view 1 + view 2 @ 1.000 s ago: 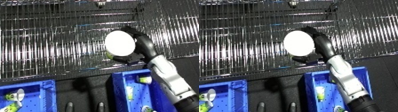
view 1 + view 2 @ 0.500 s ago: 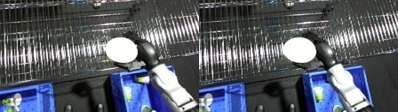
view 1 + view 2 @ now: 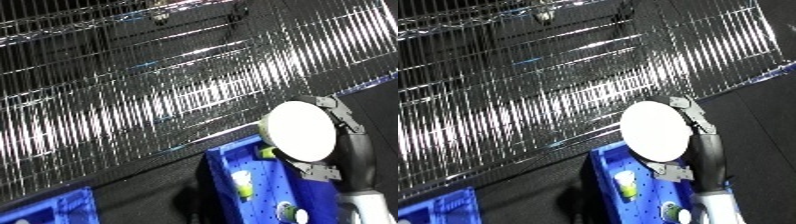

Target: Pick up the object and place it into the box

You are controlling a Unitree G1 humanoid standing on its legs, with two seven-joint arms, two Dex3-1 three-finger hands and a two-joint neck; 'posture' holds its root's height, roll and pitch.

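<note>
A white and green cup, its round white end towards the camera, is held by my right hand (image 3: 351, 150), whose black fingers curl round its right edge and underside. The cup hangs above the far end of a blue bin (image 3: 233, 160) that holds several small pale and green items. My right forearm (image 3: 716, 205) rises from the lower edge. The left hand shows in no view.
A wire shelf (image 3: 133, 95) of shiny metal bars fills the upper picture, tilted. A second blue bin (image 3: 53, 210) shows at the lower left corner. Dark floor (image 3: 771, 115) lies to the right of the arm.
The camera has tilted and shifted, so the whole scene slants. My right hand with the cup has come down from in front of the shelf to above the blue bin.
</note>
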